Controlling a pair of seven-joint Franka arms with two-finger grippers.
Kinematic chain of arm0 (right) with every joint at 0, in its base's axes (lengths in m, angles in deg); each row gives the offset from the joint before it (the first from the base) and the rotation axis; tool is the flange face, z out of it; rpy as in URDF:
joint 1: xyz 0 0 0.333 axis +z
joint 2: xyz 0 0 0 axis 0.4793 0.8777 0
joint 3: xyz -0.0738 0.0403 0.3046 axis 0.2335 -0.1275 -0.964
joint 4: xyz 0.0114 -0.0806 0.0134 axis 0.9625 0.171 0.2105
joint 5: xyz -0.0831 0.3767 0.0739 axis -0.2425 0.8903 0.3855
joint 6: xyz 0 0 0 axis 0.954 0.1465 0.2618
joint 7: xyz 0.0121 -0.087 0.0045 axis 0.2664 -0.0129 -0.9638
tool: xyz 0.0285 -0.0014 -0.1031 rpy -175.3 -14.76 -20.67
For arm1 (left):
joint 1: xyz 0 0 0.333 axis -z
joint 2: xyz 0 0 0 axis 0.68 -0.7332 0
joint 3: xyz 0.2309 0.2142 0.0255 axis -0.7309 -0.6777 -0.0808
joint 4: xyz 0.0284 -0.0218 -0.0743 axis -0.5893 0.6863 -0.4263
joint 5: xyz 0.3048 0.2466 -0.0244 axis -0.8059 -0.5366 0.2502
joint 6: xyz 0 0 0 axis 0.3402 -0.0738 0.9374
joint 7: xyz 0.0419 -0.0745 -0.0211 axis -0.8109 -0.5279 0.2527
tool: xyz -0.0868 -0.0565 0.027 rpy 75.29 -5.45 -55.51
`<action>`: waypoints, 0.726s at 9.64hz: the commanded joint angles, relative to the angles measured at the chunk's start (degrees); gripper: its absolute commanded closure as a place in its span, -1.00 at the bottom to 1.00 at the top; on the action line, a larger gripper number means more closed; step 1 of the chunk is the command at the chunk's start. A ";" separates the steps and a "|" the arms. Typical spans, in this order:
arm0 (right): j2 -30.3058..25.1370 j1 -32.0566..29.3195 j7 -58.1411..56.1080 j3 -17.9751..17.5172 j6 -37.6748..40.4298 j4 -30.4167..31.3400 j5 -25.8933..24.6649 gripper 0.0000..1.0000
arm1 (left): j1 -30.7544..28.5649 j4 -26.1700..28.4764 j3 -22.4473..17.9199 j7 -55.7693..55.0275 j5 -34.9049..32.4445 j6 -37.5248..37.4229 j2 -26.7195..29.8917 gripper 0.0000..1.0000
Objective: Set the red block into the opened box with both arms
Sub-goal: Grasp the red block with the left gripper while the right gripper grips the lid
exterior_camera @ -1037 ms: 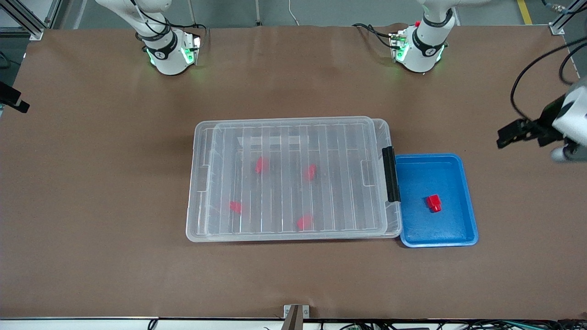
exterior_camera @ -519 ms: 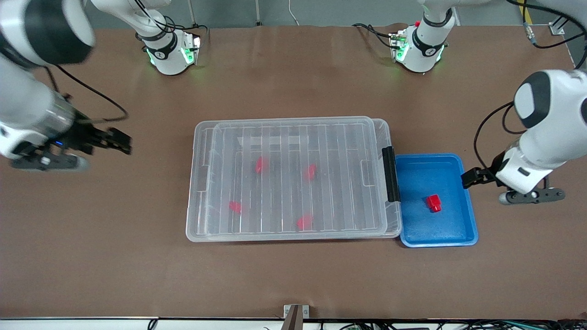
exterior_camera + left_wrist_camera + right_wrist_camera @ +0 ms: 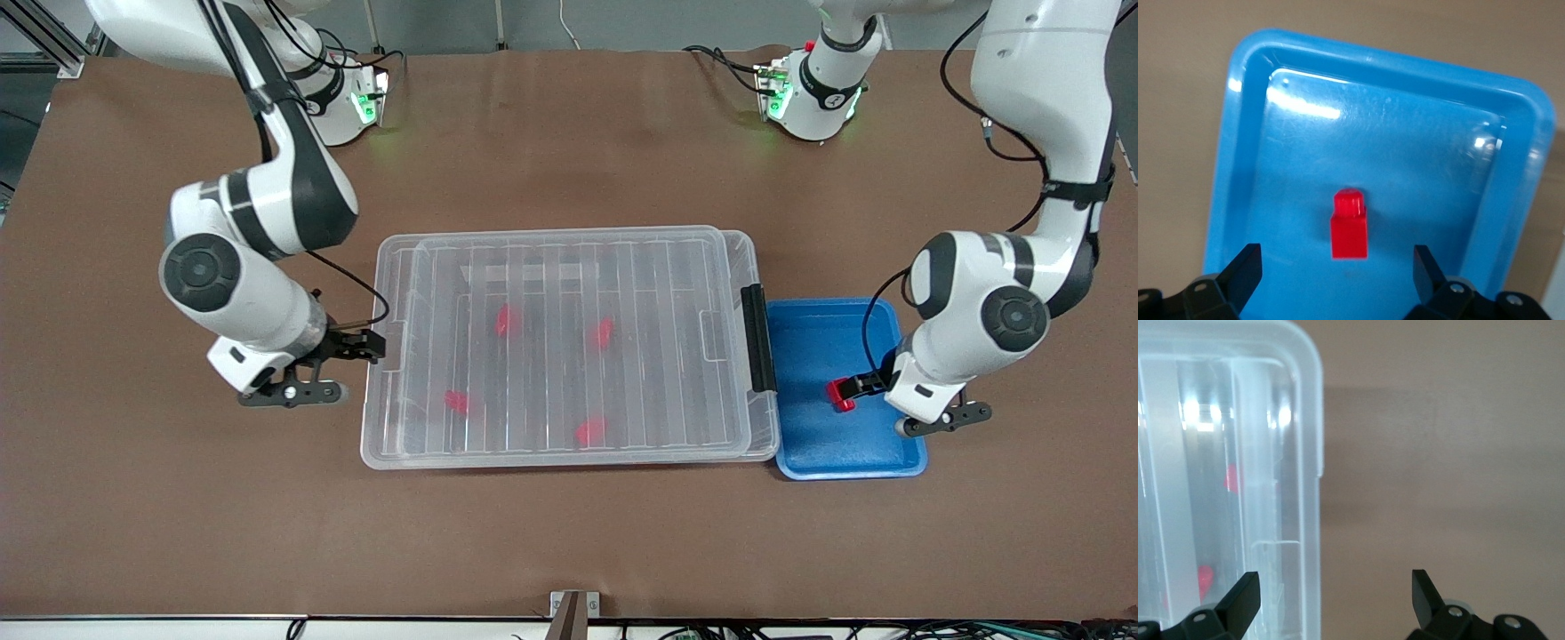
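Small bright red plastic block with a stud on one end [image 3: 841, 394] sits alone in the shallow blue plastic tray [image 3: 876, 464], which lies on the brown tabletop [image 3: 569, 542] against the clip-handle end of the large clear ribbed storage box [image 3: 569, 347], toward the left arm's end. Left tool [image 3: 855, 387] hangs over the tray with jaws wide, nothing held; left wrist view shows the block [image 3: 1349, 225] centred between the two fingers [image 3: 1239, 277], stud end pointing away from the tool, so its long axis runs across the closing line. Looks like a straight drop and pinch on the flat sides. Right tool [image 3: 366, 346] sits wide and empty at the box's other end, over the rim [image 3: 1313, 473]; lid looks still on. Left arm is clearly nearer the block.
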 commanded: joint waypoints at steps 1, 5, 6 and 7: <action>-1.26 1.21 0.87 0.29 -4.38 5.04 -3.43 -1.00 | 0.17 0.00 -0.02 -3.08 -1.63 5.10 -4.97 -0.97; 0.67 2.26 0.78 0.38 -5.45 5.67 -7.74 -1.00 | 0.52 0.79 0.33 -3.96 -1.63 7.24 -7.45 -0.48; 1.20 2.18 0.78 0.38 -5.45 5.67 -9.40 -1.00 | 0.52 1.06 0.33 -3.96 -1.63 7.24 -7.53 -0.36; 1.81 2.00 0.78 0.29 -5.45 5.67 -11.42 -1.00 | 0.52 1.76 0.33 -3.96 -1.63 7.24 -7.53 -0.17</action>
